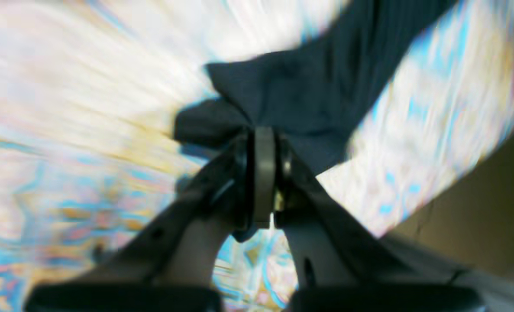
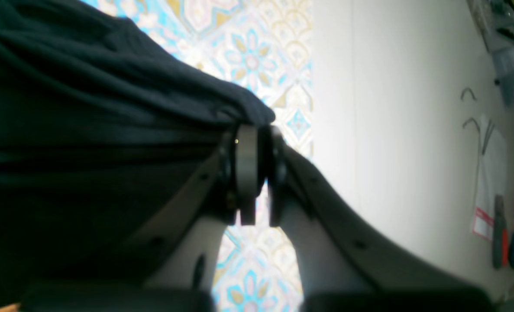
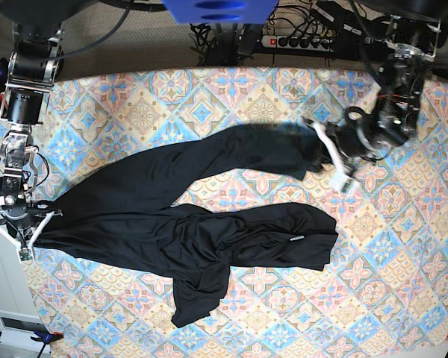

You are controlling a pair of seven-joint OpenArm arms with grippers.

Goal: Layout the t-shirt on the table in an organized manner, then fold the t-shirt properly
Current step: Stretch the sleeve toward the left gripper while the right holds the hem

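Black thin-fabric long-sleeved t-shirt [image 3: 187, 224] lies rumpled across the pastel diamond-tile-patterned table [image 3: 403, 268], one sleeve stretched twd each arm. We see our left gripper [image 1: 263, 138] w/ jaws pinched together on a sleeve end, and our right gripper [image 2: 257, 130] likewise clamped on fabric at the table's edge.

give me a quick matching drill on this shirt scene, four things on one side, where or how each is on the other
Things:
1. left gripper
2. right gripper
3. t-shirt
4. table

States:
a. pastel diamond pattern
b. black, rumpled, partly spread
c. shut on cloth at base view's left edge
d. shut on a sleeve end at base view's right

Pairs: 1-d, 2-c, 3-b, 4-a
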